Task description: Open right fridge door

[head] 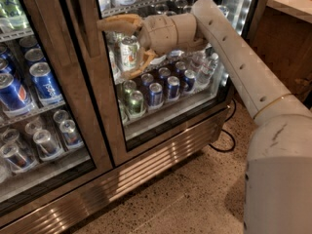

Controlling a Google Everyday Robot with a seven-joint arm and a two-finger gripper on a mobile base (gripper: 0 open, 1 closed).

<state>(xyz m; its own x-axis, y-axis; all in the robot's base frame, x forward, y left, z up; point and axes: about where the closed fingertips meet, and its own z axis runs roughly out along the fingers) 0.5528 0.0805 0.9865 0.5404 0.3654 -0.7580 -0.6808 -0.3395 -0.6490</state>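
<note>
My end effector, fingers spread open, sits at the right fridge door beside its handle (nothing gripped), door apparently unopened.

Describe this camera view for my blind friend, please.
The gripper of a white robot arm, fingers apart, sits at the right fridge door, beside its long handle. The door looks shut, cans shelved behind its glass.

we've got a lower shelf behind the right fridge door, packed with upright cans and some bottles. the left shelf carries pepsi cans. on the speckled floor: the fridge and a black cable. the gripper hangs spread wide just in front of the glass.
</note>
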